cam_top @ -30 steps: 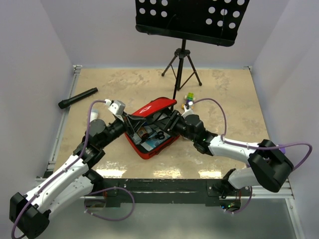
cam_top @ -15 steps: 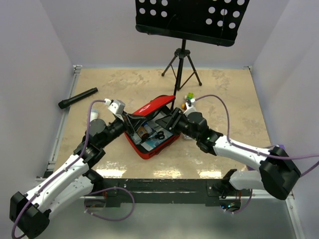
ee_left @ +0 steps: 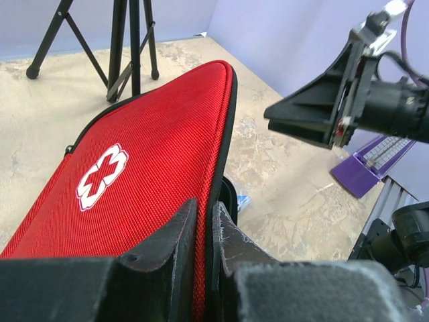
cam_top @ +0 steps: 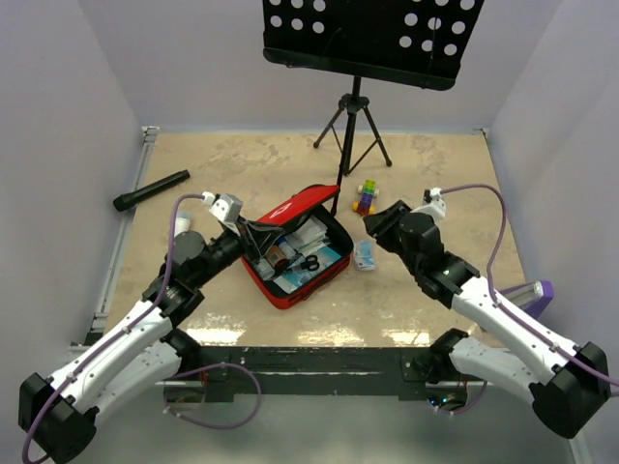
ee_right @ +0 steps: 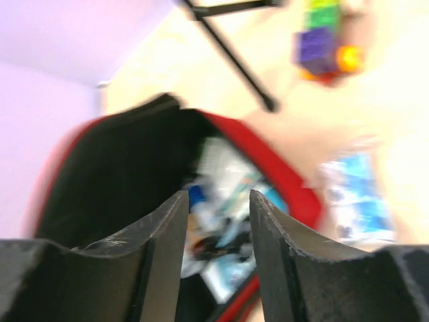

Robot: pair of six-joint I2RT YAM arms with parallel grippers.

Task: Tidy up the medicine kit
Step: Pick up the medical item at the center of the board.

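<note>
Red and open, the medicine kit [cam_top: 276, 290] is laid mid-frame on the bench [cam_top: 435, 174], its lid [cam_top: 290, 210] pinched and held up by the closed left jaws. The right jaws are parted and empty, close to a small blue packet [cam_top: 365, 253] lying outside the kit. Packing seems to be in hand; next, that packet should likely be picked up and put inside.

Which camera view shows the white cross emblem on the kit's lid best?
The left wrist view: the white cross emblem sits sharp and close on the red lid. The top external view shows the lid small and slanted. The right wrist view, blurred, shows the black lining, not the emblem.
</note>
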